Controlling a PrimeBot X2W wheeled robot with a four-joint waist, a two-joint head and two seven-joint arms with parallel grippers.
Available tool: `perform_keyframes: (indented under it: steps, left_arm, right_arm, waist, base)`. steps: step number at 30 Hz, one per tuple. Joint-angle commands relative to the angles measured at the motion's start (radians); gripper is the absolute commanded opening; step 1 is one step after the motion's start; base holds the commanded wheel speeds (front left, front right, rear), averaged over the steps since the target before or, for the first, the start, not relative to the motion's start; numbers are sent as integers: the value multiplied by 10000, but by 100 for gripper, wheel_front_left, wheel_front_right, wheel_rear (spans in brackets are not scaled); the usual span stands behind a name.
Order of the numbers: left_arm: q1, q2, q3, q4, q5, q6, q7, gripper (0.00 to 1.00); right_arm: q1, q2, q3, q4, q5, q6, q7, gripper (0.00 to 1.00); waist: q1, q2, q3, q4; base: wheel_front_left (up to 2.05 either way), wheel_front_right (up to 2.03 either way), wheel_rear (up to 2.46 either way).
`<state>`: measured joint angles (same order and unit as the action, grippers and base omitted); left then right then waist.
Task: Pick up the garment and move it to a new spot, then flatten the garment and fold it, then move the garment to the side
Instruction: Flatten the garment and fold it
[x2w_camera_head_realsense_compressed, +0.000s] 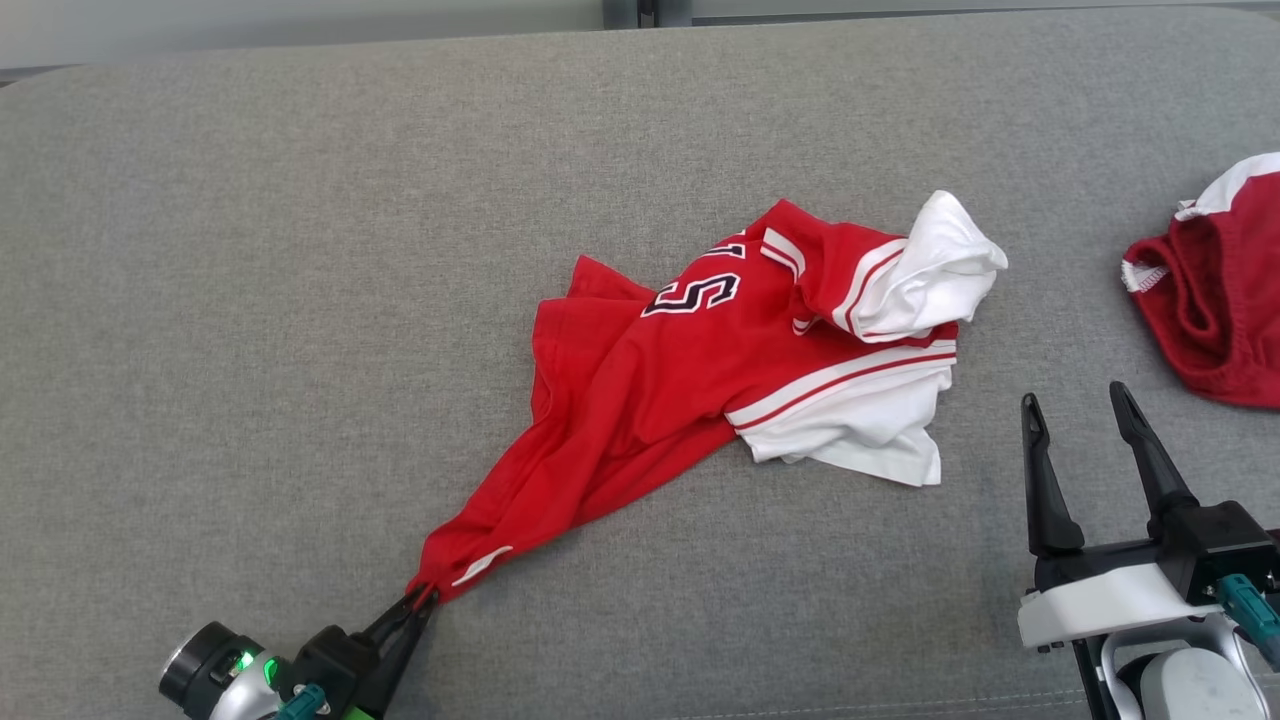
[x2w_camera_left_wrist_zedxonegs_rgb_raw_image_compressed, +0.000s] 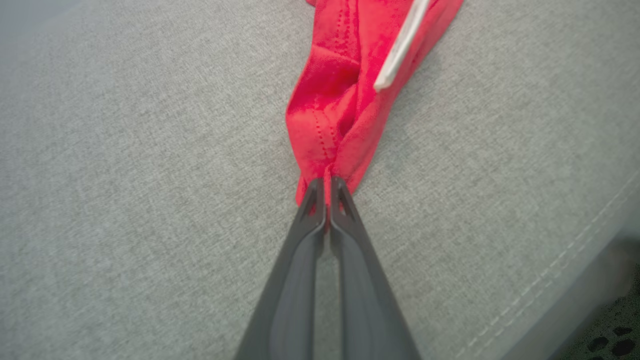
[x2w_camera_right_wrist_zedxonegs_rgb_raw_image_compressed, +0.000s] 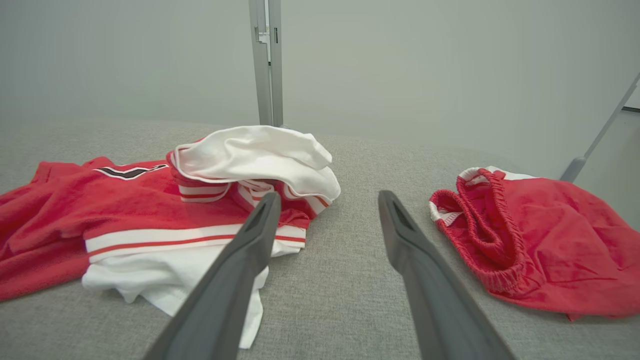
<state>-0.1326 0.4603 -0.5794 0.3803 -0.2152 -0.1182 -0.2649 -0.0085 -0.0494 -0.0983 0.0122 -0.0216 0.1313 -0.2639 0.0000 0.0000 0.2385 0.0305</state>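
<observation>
Garment (x2w_camera_head_realsense_compressed: 650, 400): a bright red jersey shirt with white bands, thin red stripes and black letters outlined in white. It lies crumpled near the middle of a gray fabric-covered counter (x2w_camera_head_realsense_compressed: 250, 250). Its white parts are bunched on the right side, one white fold heaped up at the far right and a white hem spread flat nearer to me. From the red body, a long tail of cloth stretches toward the near left, narrowing to a point.

My left jaws are clenched on that point at the near left. In the left wrist view the two dark fingers (x2w_camera_left_wrist_zedxonegs_rgb_raw_image_compressed: 295, 280) meet tip to tip, with the red hem (x2w_camera_left_wrist_zedxonegs_rgb_raw_image_compressed: 330, 115) pinched between them and a thin white strip lying across the cloth just beyond.

My right jaws are released, spread wide with nothing between them, at the near right. Their fingers (x2w_camera_head_realsense_compressed: 1040, 490) point away from me, just right of the white hem and apart from it.

A second, darker red piece of clothing (x2w_camera_head_realsense_compressed: 1220, 310) with a gathered elastic edge lies at the far right, well apart from the shirt.
</observation>
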Motion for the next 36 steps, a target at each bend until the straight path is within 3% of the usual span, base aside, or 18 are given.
perform_keyframes:
  steps: [1,5,6,7,8,9,19,25,31,36]
  left_arm:
    - [184,-62,154,-83,-128,-47,16,0]
    - [538,-352,438,-341,-412,-111,10,0]
    - [643,-398,485,-406,-431,-120,10,9]
    - [752,-487,567,-465,-523,-123,10,27]
    - [863,-584,710,-538,-617,-121,10,53]
    - [964,-667,884,-644,-663,-124,10,99]
    - [2361,-1819,3371,-1808,-1573,-130,10,100]
    - [2737,-2826,5119,-3036,-1449,-131,10,100]
    - [2911,-3437,5757,-3393,-1235,-132,10,100]
    - [2744,-3496,5655,-3108,-935,-132,10,100]
  right_arm:
    - [31,-26,9,40,7,-12,-4,100]
    - [104,-26,8,47,64,-12,-4,100]
    - [137,-26,-12,46,71,-12,-3,100]
    - [178,-26,-35,50,67,-12,-4,100]
    - [209,-26,-61,51,61,-12,-4,100]
    - [234,-26,-87,47,49,-12,-3,100]
    - [590,-29,-410,-228,-31,-12,-3,100]
    - [935,-26,-762,-479,-45,-12,-4,100]
    - [1262,-24,-859,-603,-84,-12,-4,100]
    - [1433,-24,-554,-456,-174,-12,-3,100]
  waist:
    - [0,0,-41,-15]
    - [0,0,-130,-48]
    - [0,0,-167,-55]
    - [0,0,-203,-59]
    - [0,0,-242,-62]
    - [0,0,-285,-66]
    - [0,0,-808,79]
    - [0,0,-1184,491]
    - [0,0,-1648,776]
    - [0,0,-1808,973]
  base:
    - [0,0,0]
    - [0,0,0]
    - [0,0,0]
    - [0,0,0]
    - [0,0,0]
    - [0,0,0]
    - [0,0,0]
    - [0,0,0]
    - [0,0,0]
    - [0,0,0]
